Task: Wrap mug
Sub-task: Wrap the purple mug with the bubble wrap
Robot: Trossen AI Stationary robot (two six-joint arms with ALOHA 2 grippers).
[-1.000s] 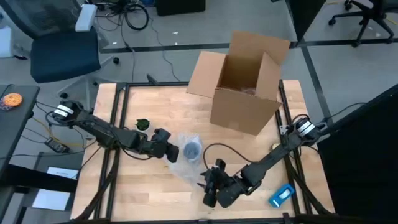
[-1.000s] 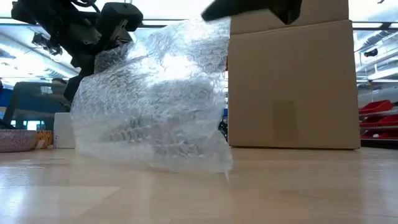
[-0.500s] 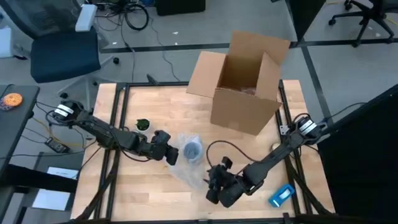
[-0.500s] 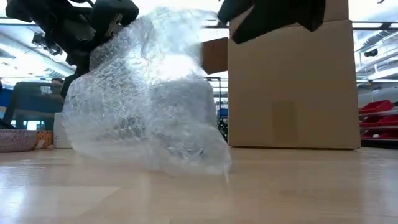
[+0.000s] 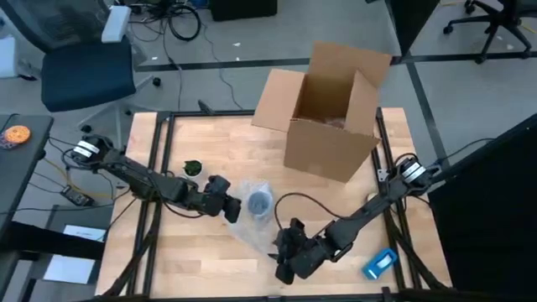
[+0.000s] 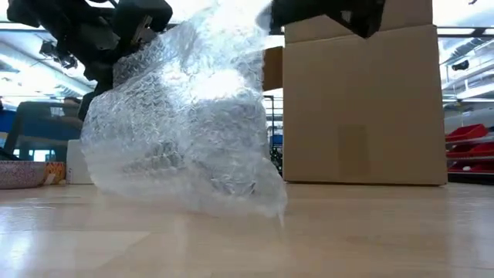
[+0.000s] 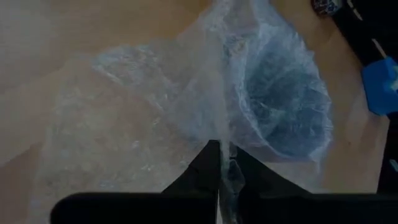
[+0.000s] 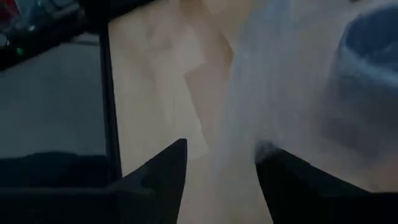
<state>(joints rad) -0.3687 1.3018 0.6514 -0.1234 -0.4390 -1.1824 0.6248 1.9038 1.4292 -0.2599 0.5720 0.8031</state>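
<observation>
Clearly the left gripper (image 7: 219,163) is pinched tight on the bubble wrap (image 5: 249,220) beside the mug (image 5: 259,202) mid-table, while the right gripper (image 8: 221,163), fingers spread around the wrap's near edge, should close before drawing it over the mug.

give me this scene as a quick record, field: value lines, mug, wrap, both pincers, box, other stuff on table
mug: blue mug, mid-table, inside the wrap
wrap: bubble wrap, lifted around the mug
left pincer: left pincer, shut on a wrap edge beside the mug
right pincer: right pincer, open, wrap between its fingers
box: cardboard box, open, far side of the table
other: blue object at the near right edge
</observation>
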